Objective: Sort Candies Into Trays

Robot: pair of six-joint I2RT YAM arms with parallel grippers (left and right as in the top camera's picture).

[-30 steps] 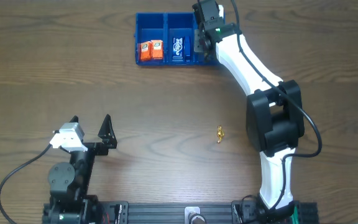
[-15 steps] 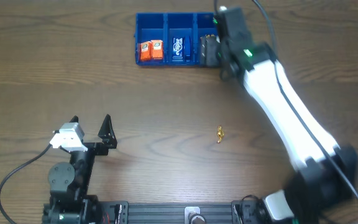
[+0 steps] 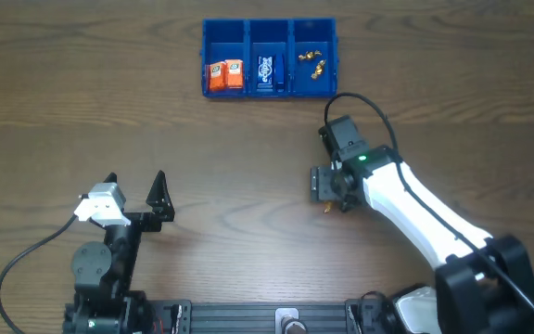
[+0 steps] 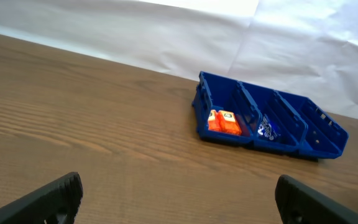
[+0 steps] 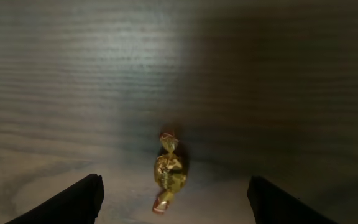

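The blue three-compartment tray (image 3: 203, 56) stands at the table's far side. Its left bin holds two orange candies (image 3: 224, 76), its middle bin a blue candy (image 3: 266, 70), and its right bin a few gold candies (image 3: 311, 62). One gold-wrapped candy (image 5: 168, 171) lies on the wood, just below and between the fingers of my open right gripper (image 5: 174, 182). From above, that gripper (image 3: 330, 186) hangs over the candy (image 3: 326, 209) at mid-table. My left gripper (image 3: 134, 181) stands open and empty near its base, facing the tray (image 4: 222, 138) from afar.
Bare wood surrounds the loose gold candy. The left wrist view looks across open table to the orange candies (image 4: 224, 122), with a white backdrop (image 4: 166, 37) behind the tray. The arm bases and a black rail (image 3: 267, 317) line the near edge.
My right arm has swung back from the tray's right bin to mid-table and now hovers over the loose gold candy. Gold candies now show in that bin. The left arm has not moved.
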